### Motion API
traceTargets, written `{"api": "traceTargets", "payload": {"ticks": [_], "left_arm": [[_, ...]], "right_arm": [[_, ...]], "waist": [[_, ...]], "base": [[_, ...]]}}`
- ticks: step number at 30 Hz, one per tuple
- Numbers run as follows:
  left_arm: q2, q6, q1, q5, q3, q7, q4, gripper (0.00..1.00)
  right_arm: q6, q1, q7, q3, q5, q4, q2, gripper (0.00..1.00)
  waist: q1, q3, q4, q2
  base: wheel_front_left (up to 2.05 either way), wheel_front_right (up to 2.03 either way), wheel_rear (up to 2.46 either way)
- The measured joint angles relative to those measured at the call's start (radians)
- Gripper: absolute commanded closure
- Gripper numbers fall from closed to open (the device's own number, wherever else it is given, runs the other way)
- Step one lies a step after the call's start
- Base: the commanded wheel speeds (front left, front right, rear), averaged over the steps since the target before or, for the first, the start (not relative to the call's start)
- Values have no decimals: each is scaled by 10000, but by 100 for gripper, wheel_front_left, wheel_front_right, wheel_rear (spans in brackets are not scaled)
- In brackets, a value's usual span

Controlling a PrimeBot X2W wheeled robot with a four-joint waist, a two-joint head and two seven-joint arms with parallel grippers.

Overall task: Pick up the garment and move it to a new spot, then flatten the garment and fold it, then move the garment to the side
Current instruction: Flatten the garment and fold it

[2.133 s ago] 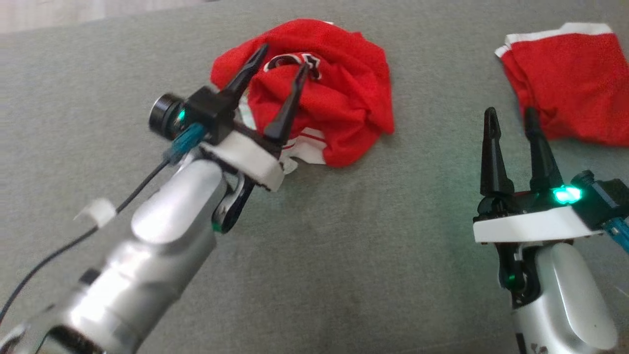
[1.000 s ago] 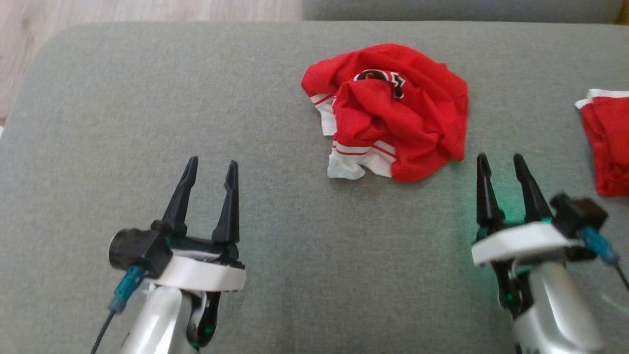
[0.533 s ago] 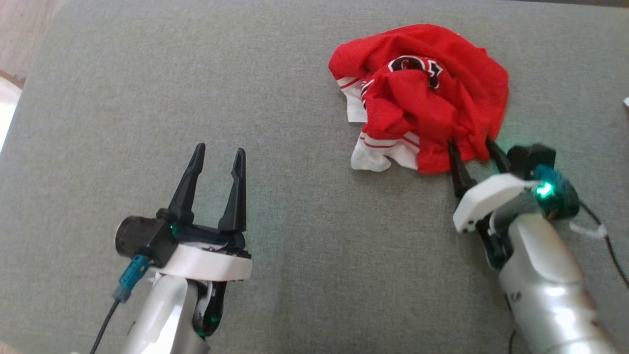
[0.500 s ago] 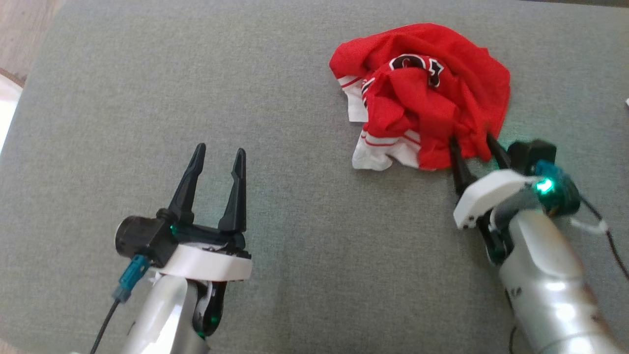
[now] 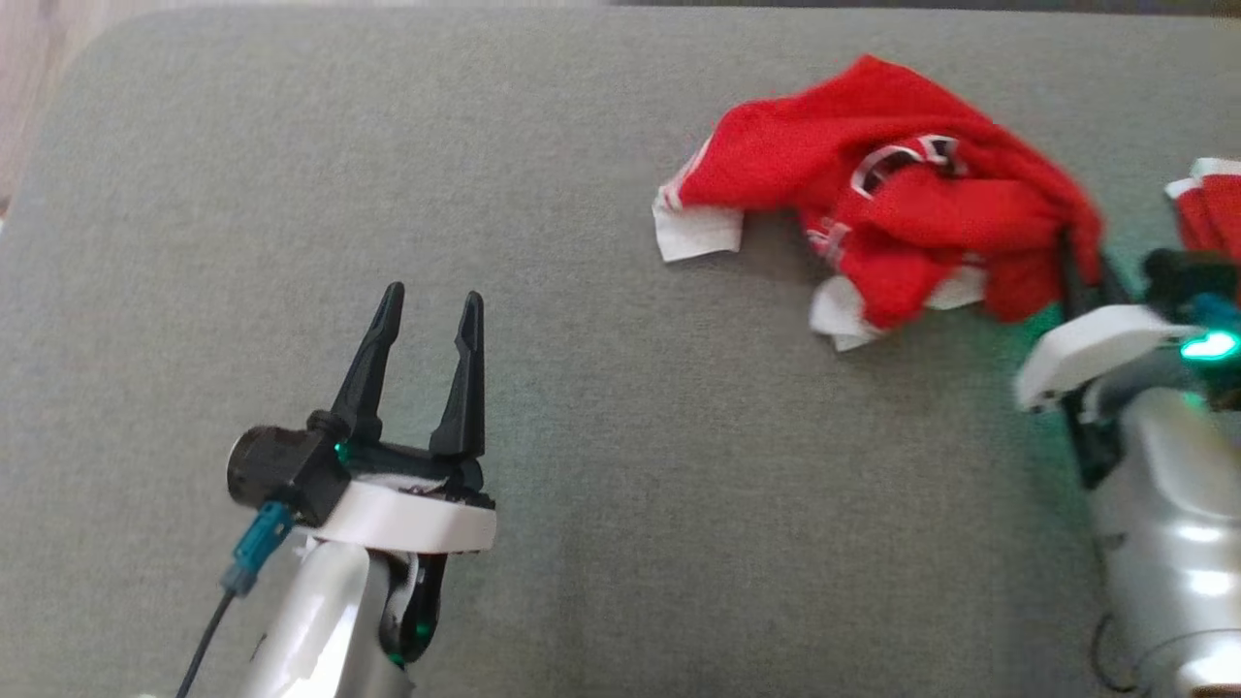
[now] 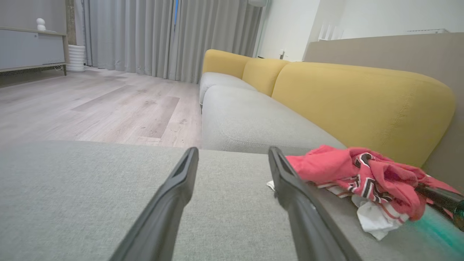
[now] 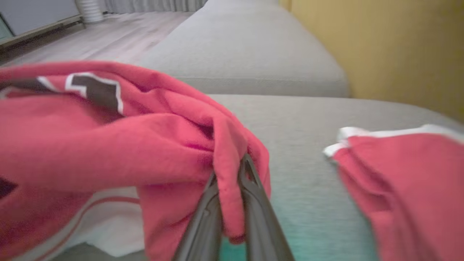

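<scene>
The garment (image 5: pixel 873 199) is a crumpled red jersey with white trim and a black emblem, lying on the grey sofa seat (image 5: pixel 582 242) at the upper right of the head view. My right gripper (image 5: pixel 1081 267) is shut on a fold at the garment's right edge. The right wrist view shows that red fold (image 7: pixel 224 152) pinched between the two dark fingers of the right gripper (image 7: pixel 229 172). My left gripper (image 5: pixel 427 305) stands open over bare cushion, well to the left of the garment. In the left wrist view its fingers (image 6: pixel 232 152) are spread, with the garment (image 6: pixel 362 174) to the right.
A second red cloth with a white band (image 5: pixel 1207 204) lies at the right edge, close to my right gripper, and shows in the right wrist view (image 7: pixel 398 174). The yellow backrest (image 6: pixel 362 101) rises behind the seat. Wooden floor (image 6: pixel 90 105) lies beyond the cushion's left edge.
My right gripper has shut on the garment's right edge and pulled it rightward, stretching the heap out. The left gripper has moved away from the garment. The head camera has shifted.
</scene>
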Motion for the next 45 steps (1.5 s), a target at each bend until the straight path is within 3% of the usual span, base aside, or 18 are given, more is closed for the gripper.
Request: {"api": "traceTargets", "payload": {"ticks": [8, 9, 10, 11, 14, 16, 20, 28, 34, 39, 45], "left_arm": [[0, 0, 4, -84, -21, 0, -21, 0], [0, 0, 4, -84, -21, 0, -21, 0], [0, 0, 6, -84, -19, 0, -21, 0], [0, 0, 11, -84, -19, 0, -21, 0], [0, 0, 35, -84, -13, 0, -19, 0], [0, 0, 41, -84, 2, 0, -21, 0], [2, 0, 49, -84, 36, 0, -58, 0], [0, 0, 60, -77, -58, 0, -102, 0], [46, 0, 10, 44, -391, -2, -40, 0], [132, 0, -781, 194, -1346, -6, 602, 0], [238, 0, -2489, 56, -3593, 723, 2619, 0]], "right_arm": [[0, -2, 151, -928, -581, -420, -681, 100], [0, 0, 157, -1020, -648, -477, -681, 78], [0, 0, 155, -1099, -757, -541, -677, 15], [0, 0, 155, -1143, -863, -612, -654, 0], [0, 5, 123, -1252, -1057, -897, -414, 0], [0, 42, -12, -1244, -993, -1283, 105, 0], [0, 419, -198, -606, -341, -2176, 612, 0], [0, 2977, -276, 1404, 2161, -4633, 759, 0], [0, 3796, -293, 1580, 2920, -5916, 878, 0], [0, 3789, -303, 1561, 2941, -6364, 878, 0], [0, 3786, -303, 1626, 3072, -6445, 876, 0]], "waist": [[-1, -381, -260, 0], [-1, -419, -270, 0], [-1, -453, -280, 0], [-1, -483, -290, 0], [-1, -562, -334, 0], [-1, -628, -421, 0], [-1, -718, -623, 0], [-1, -778, -1089, 0], [-1, -617, -1538, 0], [0, -376, -1951, 0], [1, 0, -2431, 0]], "base": [[0, 0, 0], [0, 0, 0], [0, 0, 0], [0, 0, 0], [0, 0, 0], [0, 0, 0], [0, 0, 0], [0, 0, 0], [0, 0, 0], [0, 0, 0], [0, 0, 0]]}}
